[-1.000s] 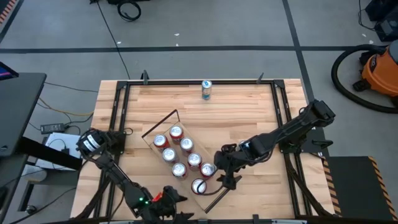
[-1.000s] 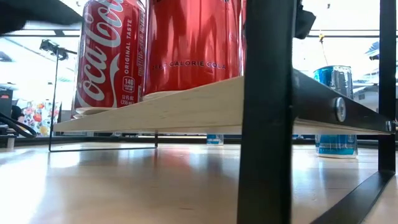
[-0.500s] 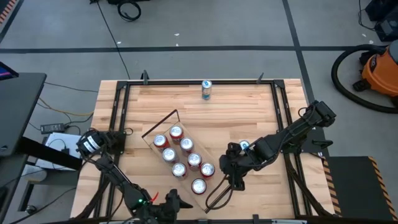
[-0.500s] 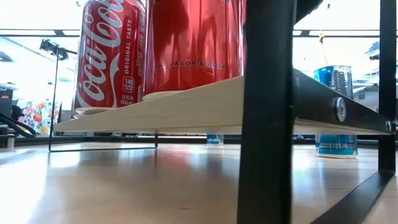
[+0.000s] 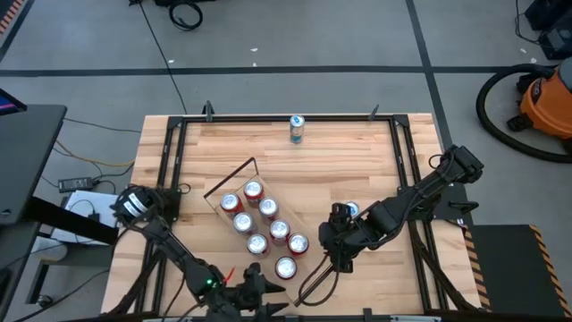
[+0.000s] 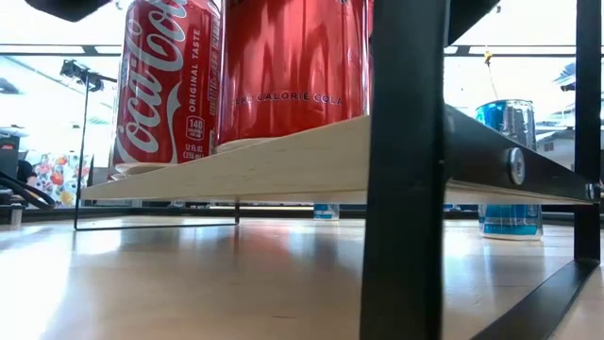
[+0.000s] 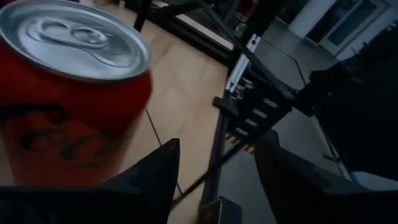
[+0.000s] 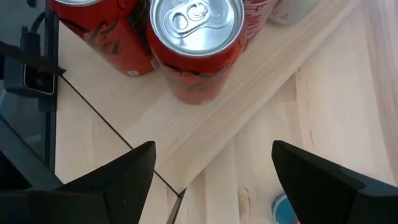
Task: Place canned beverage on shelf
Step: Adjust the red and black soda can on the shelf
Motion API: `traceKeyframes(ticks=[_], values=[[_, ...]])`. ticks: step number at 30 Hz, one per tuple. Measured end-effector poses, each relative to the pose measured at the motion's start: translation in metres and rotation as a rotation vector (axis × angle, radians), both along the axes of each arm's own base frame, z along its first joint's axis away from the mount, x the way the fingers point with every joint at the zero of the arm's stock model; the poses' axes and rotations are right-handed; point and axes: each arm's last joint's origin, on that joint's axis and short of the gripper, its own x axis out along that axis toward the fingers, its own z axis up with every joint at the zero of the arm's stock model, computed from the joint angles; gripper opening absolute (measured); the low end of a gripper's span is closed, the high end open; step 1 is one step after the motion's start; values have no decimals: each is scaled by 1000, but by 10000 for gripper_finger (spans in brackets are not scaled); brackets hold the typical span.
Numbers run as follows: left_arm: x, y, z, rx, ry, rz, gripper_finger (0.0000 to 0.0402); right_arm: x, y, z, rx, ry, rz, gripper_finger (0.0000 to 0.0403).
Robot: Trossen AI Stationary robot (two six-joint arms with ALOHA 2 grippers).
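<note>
1. Right wrist view: the right fingers stand well apart with nothing between them. They are above the edge of the long pale wood shelf plank, where it meets the slatted wooden bench.
2. Just ahead of them, a red cola can with a silver top stands upright on the plank, with more red cans behind it.
3. A small blue can shows on the bench beside the plank, on the right arm's side.
4. Left wrist view: the left fingers have a narrow gap between them, and only the bench's edge, black frame bars and the grey floor beyond show through it. They grip nothing.
5. Another upright red can stands close beside the left fingers, not between them.
6. High view: the left fingers are at the bench's front edge, near the front end of the plank. The right fingers are beside that same end, on its right-hand side.
7. The plank lies diagonally across the middle of the bench, carrying eight red cans in two rows.
8. A tall blue can stands alone at the middle of the far edge of the bench, well apart from the shelf.
9. Low view: the red cans sit on the raised plank, with a blue can on the bench beyond it.
</note>
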Motion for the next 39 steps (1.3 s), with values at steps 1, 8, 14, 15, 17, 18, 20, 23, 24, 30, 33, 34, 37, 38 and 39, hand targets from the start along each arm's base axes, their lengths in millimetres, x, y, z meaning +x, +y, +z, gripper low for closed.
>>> traceKeyframes(ticks=[1, 8, 14, 15, 17, 18, 20, 23, 24, 30, 33, 34, 37, 38, 39], values=[[2, 1, 0, -5, 3, -7, 216, 0, 0, 0, -1, -1, 0, 331], [9, -5, 20, 89, -114, -171, 210, -2, 3, 0, -18, -8, 20, 331], [12, -15, 47, 381, -148, -213, 210, -2, 4, 0, -35, -17, 24, 331], [13, -15, 51, 413, -144, -204, 210, -2, 4, 0, -36, -18, 24, 331], [15, -14, 59, 480, -115, -187, 210, -2, 5, 1, -33, -26, 28, 331], [16, -12, 63, 511, -96, -180, 210, -1, 5, 1, -32, -33, 35, 331], [18, -11, 68, 585, -40, -157, 210, -1, 7, 2, -45, -47, 50, 331], [23, -4, 77, 679, 60, -162, 210, 0, 6, 3, -84, -73, 57, 331], [25, 0, 79, 692, 97, -170, 210, 0, 5, 3, -105, -81, 63, 331], [34, 19, 100, 858, 255, -299, 210, -1, 2, 21, -161, -202, 128, 331], [37, 26, 113, 908, 300, -403, 210, -5, -1, 36, -151, -287, 102, 331], [40, 29, 117, 896, 301, -430, 210, -7, -2, 40, -142, -306, 86, 331], [51, 42, 122, 819, 314, -510, 210, -17, -4, 51, -107, -356, 11, 331], [54, 47, 122, 792, 334, -539, 210, -20, -4, 55, -104, -377, -20, 331], [56, 52, 121, 763, 349, -562, 210, -23, -4, 58, -107, -399, -52, 331]])
